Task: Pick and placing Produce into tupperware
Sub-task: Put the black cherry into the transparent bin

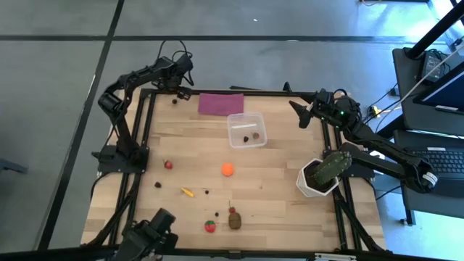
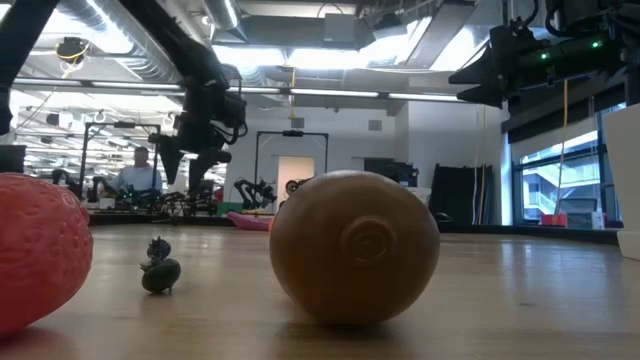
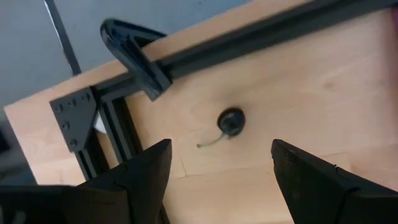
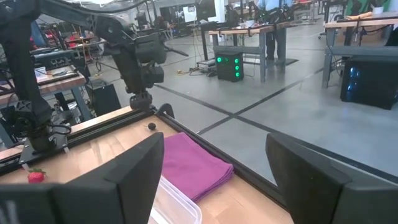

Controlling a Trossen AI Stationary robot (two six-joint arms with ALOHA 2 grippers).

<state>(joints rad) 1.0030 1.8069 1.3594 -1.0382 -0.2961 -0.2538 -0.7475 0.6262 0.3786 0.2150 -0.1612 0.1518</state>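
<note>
The clear square tupperware sits on the far middle of the table with two dark bits inside. Loose produce lies on the wood: an orange ball, a yellow banana, a red piece, a strawberry and a brown lump. My left gripper is open and hovers above a tiny dark stemmed bit at the far left corner. My right gripper is open, in the air right of the tupperware.
A folded purple cloth lies at the far edge beside the tupperware. A green cactus-like plant in a white pot stands at the right edge. Black frame rails border the table. Small dark bits dot the near half.
</note>
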